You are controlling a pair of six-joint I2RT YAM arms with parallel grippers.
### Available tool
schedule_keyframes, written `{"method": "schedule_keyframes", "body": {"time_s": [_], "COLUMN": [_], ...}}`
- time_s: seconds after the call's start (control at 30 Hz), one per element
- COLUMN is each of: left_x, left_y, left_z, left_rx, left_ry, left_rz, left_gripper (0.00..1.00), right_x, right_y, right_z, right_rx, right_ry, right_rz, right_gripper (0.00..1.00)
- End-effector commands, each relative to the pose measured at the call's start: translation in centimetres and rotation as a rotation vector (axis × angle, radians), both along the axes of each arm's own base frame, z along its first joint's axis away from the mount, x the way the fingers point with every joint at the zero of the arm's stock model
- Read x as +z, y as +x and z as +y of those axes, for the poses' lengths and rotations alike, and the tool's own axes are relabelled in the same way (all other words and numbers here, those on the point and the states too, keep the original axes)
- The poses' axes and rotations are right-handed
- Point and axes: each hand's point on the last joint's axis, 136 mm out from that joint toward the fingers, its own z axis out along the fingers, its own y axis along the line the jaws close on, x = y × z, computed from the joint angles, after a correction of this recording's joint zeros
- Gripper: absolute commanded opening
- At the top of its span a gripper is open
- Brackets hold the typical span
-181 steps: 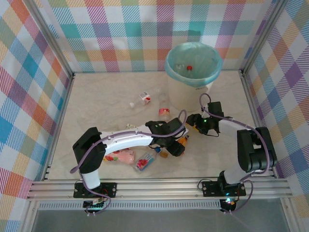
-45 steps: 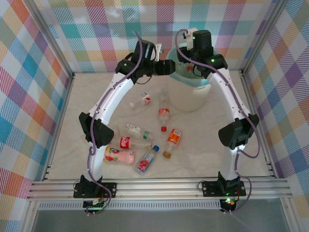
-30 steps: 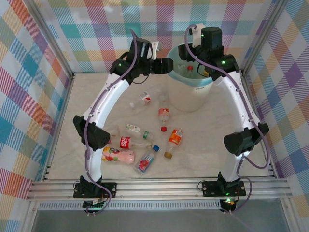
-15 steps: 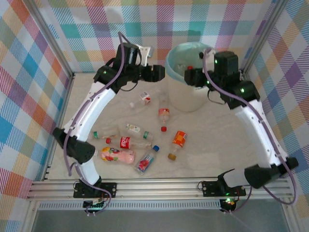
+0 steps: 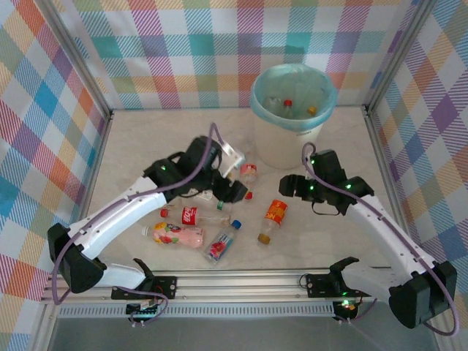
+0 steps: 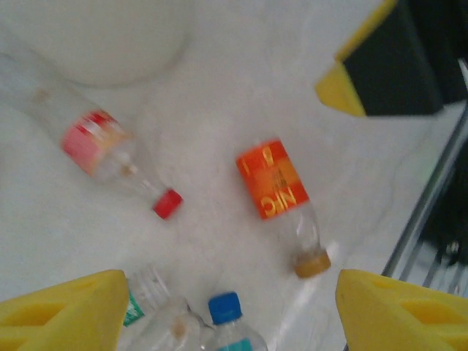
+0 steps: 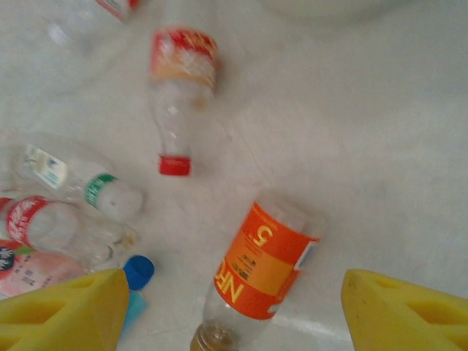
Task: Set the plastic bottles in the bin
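The left gripper and right gripper gape wide, empty. The right gripper should straddle the orange-labelled bottle, mid-label.

Bottles on table, bin behind

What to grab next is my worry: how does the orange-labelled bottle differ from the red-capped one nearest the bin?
The orange-labelled bottle wears an orange wrap; the red-capped bottle has a red-and-pale label. The orange-labelled one's cap is brownish-gold, the red-capped one's red. Both are clear and lie on their sides.
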Motion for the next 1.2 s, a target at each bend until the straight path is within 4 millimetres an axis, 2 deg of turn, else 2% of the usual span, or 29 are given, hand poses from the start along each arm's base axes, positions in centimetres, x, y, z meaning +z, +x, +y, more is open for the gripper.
{"method": "schedule_keyframes", "body": {"time_s": [0.0,0.2,0.4,0.53,0.97,1.17], "left_x": [-1.8,-5.8,-9.3,-11.0,-12.3,-12.3], "left_y": [-1.5,-3.2,-3.9,-4.2,-3.9,-3.8], "left_z": [-1.0,-2.5,-3.7,-4.2,-3.9,-3.8], "left_rx": [-0.100,-0.155,-0.177,-0.185,-0.168,-0.159], "left_ry": [0.018,0.025,0.063,0.083,0.134,0.140], "left_rz": [-0.054,-0.033,-0.015,0.002,-0.008,-0.003], "left_gripper": [0.75,0.76,0.75,0.75,0.75,0.75], "right_x": [-1.2,-5.6,-8.0,-9.3,-12.6,-13.2], "right_y": [0.4,0.7,0.9,1.0,0.8,0.5], "right_z": [1.7,2.0,2.9,3.4,5.0,5.7], "right_rx": [-0.046,-0.069,-0.082,-0.082,-0.067,-0.049], "right_ry": [0.125,0.103,0.140,0.149,0.199,0.217], "right_rz": [0.037,0.137,0.195,0.237,0.354,0.384], "right_gripper": [0.79,0.82,0.83,0.83,0.82,0.76]}}
